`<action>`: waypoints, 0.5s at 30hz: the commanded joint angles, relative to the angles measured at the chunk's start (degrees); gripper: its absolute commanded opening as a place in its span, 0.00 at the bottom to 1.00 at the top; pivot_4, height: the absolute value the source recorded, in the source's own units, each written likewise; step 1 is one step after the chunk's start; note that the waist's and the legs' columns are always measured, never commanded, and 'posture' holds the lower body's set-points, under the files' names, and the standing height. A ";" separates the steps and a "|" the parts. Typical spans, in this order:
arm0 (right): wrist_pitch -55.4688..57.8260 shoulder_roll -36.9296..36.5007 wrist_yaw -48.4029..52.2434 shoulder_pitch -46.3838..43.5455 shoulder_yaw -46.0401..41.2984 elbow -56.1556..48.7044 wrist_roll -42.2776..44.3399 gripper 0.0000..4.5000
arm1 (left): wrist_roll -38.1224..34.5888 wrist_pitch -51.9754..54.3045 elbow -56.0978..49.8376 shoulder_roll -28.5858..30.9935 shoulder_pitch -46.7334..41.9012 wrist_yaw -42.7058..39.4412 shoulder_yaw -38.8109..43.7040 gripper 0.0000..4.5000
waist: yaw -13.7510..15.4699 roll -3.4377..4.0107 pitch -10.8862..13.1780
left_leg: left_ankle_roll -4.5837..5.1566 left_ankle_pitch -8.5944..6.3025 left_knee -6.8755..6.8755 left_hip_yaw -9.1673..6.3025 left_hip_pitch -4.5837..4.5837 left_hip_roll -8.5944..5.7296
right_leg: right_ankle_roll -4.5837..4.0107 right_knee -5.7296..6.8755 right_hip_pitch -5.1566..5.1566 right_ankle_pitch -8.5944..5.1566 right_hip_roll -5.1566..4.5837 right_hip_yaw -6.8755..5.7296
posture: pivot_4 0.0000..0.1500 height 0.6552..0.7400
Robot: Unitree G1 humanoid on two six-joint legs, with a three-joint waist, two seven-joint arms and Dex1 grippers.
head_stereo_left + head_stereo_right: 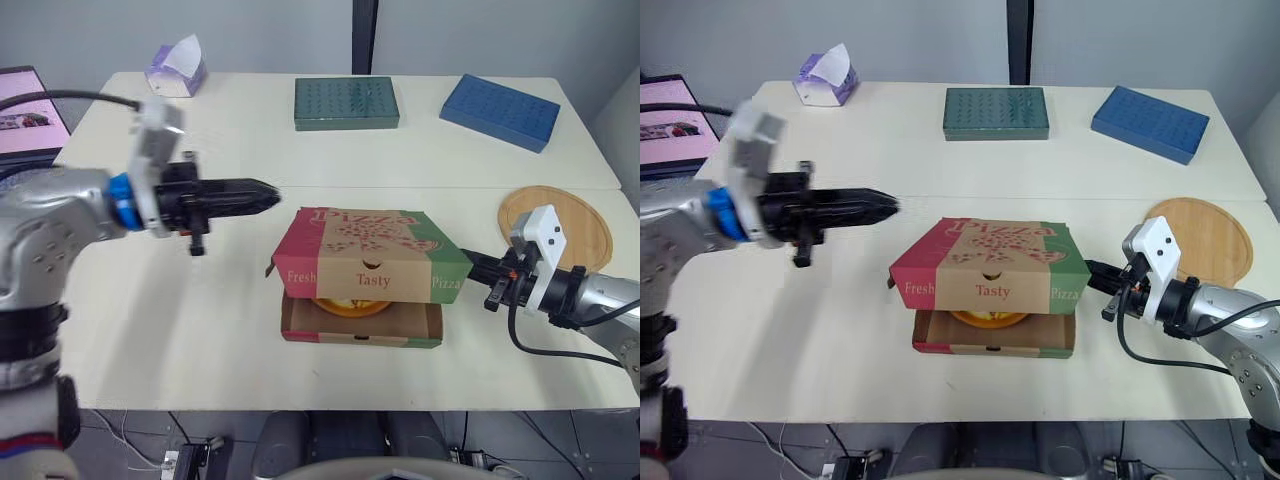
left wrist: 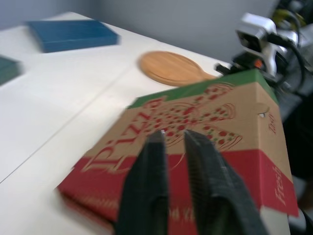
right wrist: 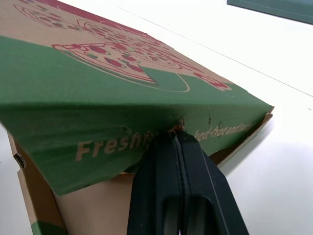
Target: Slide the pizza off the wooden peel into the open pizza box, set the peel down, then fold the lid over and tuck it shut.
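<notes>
The pizza box (image 1: 365,240) sits mid-table with its printed lid folded down over the base (image 1: 400,330), the front still raised. Through that gap the pizza (image 1: 350,306) shows. My left gripper (image 1: 272,195) hovers just off the lid's back left corner, shut and holding nothing; in the left wrist view its fingers (image 2: 151,191) point across the lid top (image 2: 195,117). Raised above the table at the box's right end, my right gripper (image 1: 470,264) is shut, its tips (image 3: 176,134) touching the lid's green side flap (image 3: 98,117). The round wooden peel (image 1: 556,225) lies flat behind my right arm.
Along the table's far side stand a tissue box (image 1: 177,68), a flat green box (image 1: 346,102) and a flat blue box (image 1: 500,111). A pink screen (image 1: 25,110) stands off the table's left edge. Bare tabletop lies left of and in front of the box.
</notes>
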 commanded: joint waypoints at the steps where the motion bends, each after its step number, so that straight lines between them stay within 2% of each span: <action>1: -0.74 -0.45 0.05 -0.36 -1.28 -1.87 0.11 0.00 | 6.11 -4.96 2.97 -4.75 -4.88 -5.49 -7.75 0.00 | -0.13 0.00 0.00 | 0.00 0.00 0.00 0.01 0.00 0.00 | 0.00 0.01 0.00 0.00 0.00 0.00 | 1.00 1.00; 4: -0.84 -0.86 0.34 0.25 -1.29 -2.32 -0.20 0.00 | 10.49 -8.02 5.13 -7.94 -6.77 -9.57 -13.06 0.00 | -0.30 0.00 0.00 | 0.00 0.00 0.01 0.03 -0.03 0.01 | 0.00 0.03 -0.07 0.00 0.01 0.02 | 1.00 1.00; 8: -0.75 -1.47 0.54 1.91 -2.00 -3.51 -0.20 0.00 | 14.82 -11.16 7.10 -9.18 -7.38 -14.05 -16.66 0.00 | -0.25 0.00 0.00 | 0.00 0.00 0.02 0.02 -0.09 0.01 | 0.00 0.08 -0.15 0.00 0.02 0.02 | 1.00 1.00; 15: -3.09 -7.19 6.28 9.96 -4.85 -6.01 -3.43 0.00 | 18.45 -13.30 8.54 -9.21 -6.42 -17.68 -17.34 0.00 | -0.01 -0.02 0.01 | 0.01 0.00 0.08 0.00 -0.15 -0.01 | 0.01 0.08 -0.14 0.00 0.01 0.02 | 1.00 1.00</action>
